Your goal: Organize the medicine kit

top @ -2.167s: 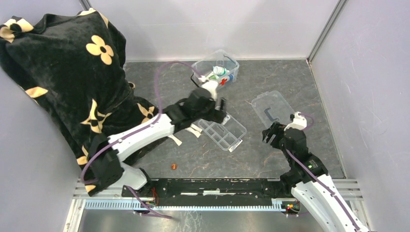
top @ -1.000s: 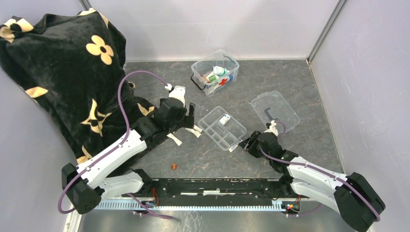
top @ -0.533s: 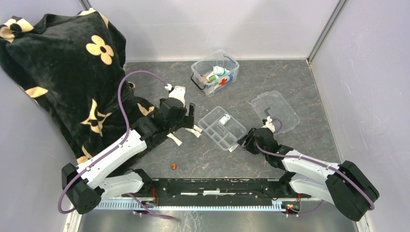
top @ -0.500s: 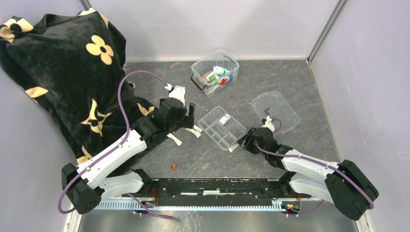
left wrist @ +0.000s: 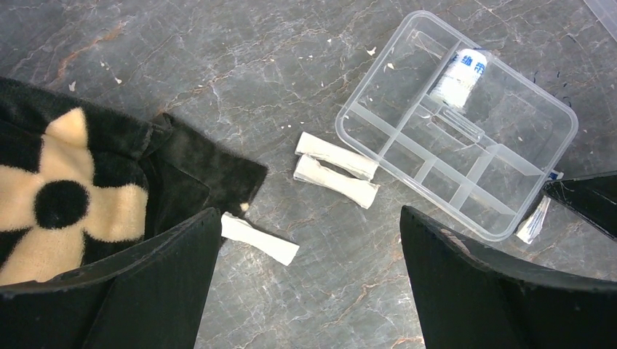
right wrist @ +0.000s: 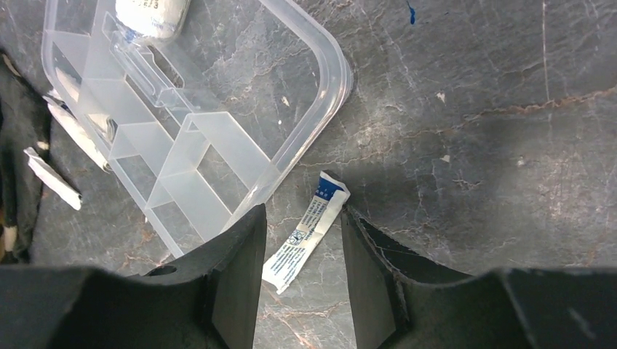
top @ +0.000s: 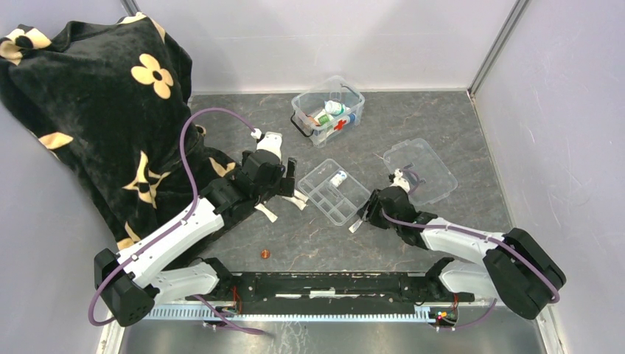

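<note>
The medicine kit (top: 328, 110), a clear box with a red cross and black handle, stands at the back with bottles inside. The shallow divided tray (top: 333, 190) lies mid-table holding a white roll (left wrist: 458, 73). My left gripper (top: 289, 177) is open wide and empty above the table, left of the tray (left wrist: 466, 145); three white wrapped strips (left wrist: 335, 169) lie ahead of it. My right gripper (top: 366, 214) is low at the tray's near corner, jaws partly open astride a blue-and-white sachet (right wrist: 305, 236) that lies flat on the table.
A flat clear lid (top: 420, 171) lies right of the tray. A black blanket with cream flowers (top: 96, 110) covers the left side and reaches under my left arm. A small copper coin (top: 264, 254) lies near the front edge.
My right gripper has reached down and left to the tray's near corner and now straddles the sachet. The tray has shifted slightly up and left. The left arm has moved to the left.
</note>
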